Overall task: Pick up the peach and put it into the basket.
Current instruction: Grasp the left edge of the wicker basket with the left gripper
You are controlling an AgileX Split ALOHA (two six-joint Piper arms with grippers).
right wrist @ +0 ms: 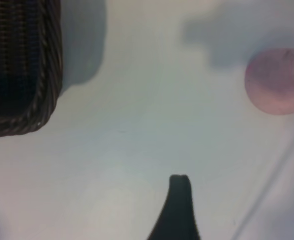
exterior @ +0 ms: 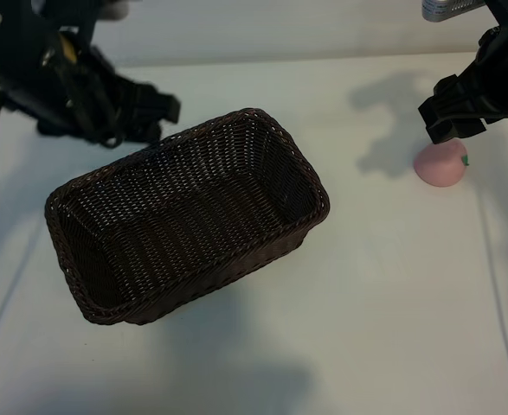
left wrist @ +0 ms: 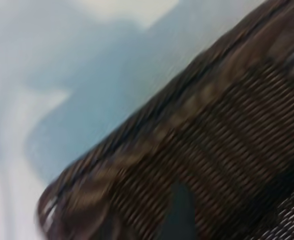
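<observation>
Near the right edge of the desk, toward its far side: the peach, pale pink, resting on the bare surface with its small green leaf turned toward that edge. Well above and partly over its far side, the right gripper, fingers spread and pinching nothing, pitched steeply downward. From the right wrist view, peach off to one side of the finger line rather than between the fingers, so probably a short sideways shift and a descent needed before closing. Round fruit, no long axis to align with. At mid-desk, lying diagonally and well apart from the peach, the basket, empty, long axis running from near-left toward far-right. Over its far-left rim, the left gripper, fingers likewise spread and empty. Right arm clearly the nearer one for the pick.
</observation>
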